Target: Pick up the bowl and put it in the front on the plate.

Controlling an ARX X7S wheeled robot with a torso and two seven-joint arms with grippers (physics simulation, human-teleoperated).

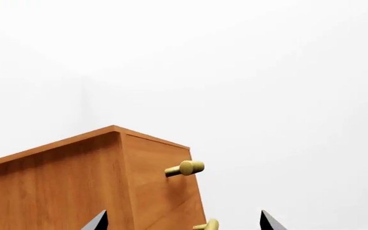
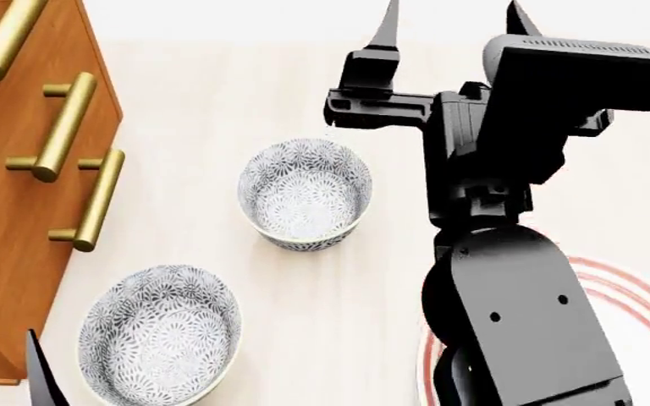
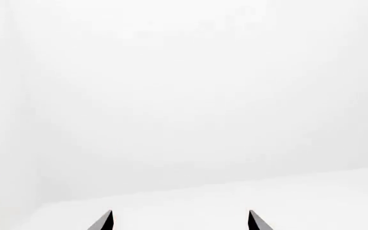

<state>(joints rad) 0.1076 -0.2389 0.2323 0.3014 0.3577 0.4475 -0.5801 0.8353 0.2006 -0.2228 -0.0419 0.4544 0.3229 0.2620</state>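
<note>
Head view, left to right: wooden cabinet (image 2: 9, 194) with brass handles (image 2: 90, 199), near bowl (image 2: 158, 338) beside it, the bowl (image 2: 305, 193) farther back on the pale surface (image 2: 212, 76), then the right arm covering most of the plate (image 2: 630, 283), red rings showing. Only the head view showed the dishes; both wrist views faced blank white plus cabinet. Bowls were white with grey-blue floral pattern, upright. Right claw (image 2: 449, 21) was spread, empty, beyond the bowl. Left claw (image 1: 182, 221) was also spread, empty.
</note>
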